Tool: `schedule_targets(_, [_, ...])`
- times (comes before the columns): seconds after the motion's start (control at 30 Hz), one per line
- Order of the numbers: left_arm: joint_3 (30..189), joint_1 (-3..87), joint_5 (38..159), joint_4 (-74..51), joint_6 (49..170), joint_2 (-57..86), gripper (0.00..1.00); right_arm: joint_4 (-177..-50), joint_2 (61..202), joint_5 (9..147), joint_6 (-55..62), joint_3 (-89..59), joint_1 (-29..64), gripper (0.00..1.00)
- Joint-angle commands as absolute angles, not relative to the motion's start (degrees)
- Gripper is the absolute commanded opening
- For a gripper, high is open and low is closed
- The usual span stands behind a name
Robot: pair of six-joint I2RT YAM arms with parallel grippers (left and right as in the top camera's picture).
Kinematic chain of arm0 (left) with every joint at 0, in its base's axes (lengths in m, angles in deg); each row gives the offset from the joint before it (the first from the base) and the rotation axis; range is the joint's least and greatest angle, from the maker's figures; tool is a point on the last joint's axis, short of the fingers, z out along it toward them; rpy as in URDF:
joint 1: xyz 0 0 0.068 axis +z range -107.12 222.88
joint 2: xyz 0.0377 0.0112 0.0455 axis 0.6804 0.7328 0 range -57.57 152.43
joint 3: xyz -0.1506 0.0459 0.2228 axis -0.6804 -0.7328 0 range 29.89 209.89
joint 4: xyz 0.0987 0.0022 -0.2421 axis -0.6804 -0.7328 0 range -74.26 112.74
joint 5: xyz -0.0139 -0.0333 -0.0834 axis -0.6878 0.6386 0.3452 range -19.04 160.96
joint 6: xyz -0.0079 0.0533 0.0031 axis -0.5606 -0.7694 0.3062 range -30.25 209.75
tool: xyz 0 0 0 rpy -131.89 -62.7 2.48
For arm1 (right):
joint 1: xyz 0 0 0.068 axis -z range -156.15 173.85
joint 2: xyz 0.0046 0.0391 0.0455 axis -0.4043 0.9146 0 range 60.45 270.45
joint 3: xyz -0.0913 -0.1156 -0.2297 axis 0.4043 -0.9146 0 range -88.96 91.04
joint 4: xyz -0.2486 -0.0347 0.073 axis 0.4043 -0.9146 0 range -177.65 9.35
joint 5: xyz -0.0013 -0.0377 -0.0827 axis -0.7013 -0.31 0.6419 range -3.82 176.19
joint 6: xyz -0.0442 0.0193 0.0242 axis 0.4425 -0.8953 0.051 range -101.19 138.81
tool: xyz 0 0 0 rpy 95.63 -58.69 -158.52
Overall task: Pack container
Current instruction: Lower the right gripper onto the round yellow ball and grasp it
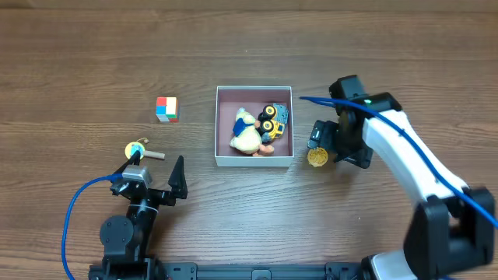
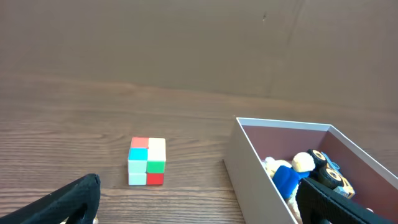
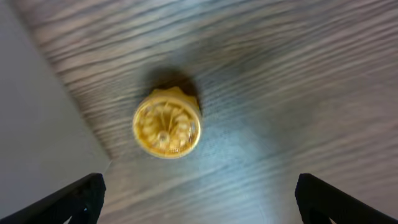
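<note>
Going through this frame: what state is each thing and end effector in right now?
container: open, upright, partly filled
yellow toy truck: inside container
cream-and-blue toy: lying inside container
colour cube: on table, outside container
gold round piece: on table, ungripped
yellow-blue toy with stick: on table, outside container
left end effector: open, empty
right end effector: open, over gold round piece

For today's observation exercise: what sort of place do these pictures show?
Probably a robot test bench: two robot arms at a wood-grain table, with a container of toys and a colour cube set out.
</note>
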State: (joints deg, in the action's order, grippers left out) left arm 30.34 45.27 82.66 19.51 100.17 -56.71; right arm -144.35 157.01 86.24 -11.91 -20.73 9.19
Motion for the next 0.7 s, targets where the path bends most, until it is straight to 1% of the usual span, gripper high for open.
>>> schedule_targets(0.0, [30.16, 45.44, 82.38, 19.56, 100.5, -56.93, 1.0, -142.1, 163.94, 86.15, -14.05, -21.1, 9.35, 1.0])
schedule_targets(0.07, [30.16, 45.44, 82.38, 19.56, 100.47, -56.93, 1.0, -140.46, 166.27, 86.15, -14.01, -21.1, 9.35, 1.0])
schedule_targets(0.2, [30.16, 45.44, 82.38, 19.56, 100.47, -56.93, 1.0, -138.39, 166.69, 86.13, -12.52, -21.08, 9.35, 1.0])
schedule_targets(0.67, [30.16, 45.44, 82.38, 19.56, 100.47, -56.93, 1.0, -137.93, 166.78, 86.09, -11.19, -21.08, 8.43, 1.0])
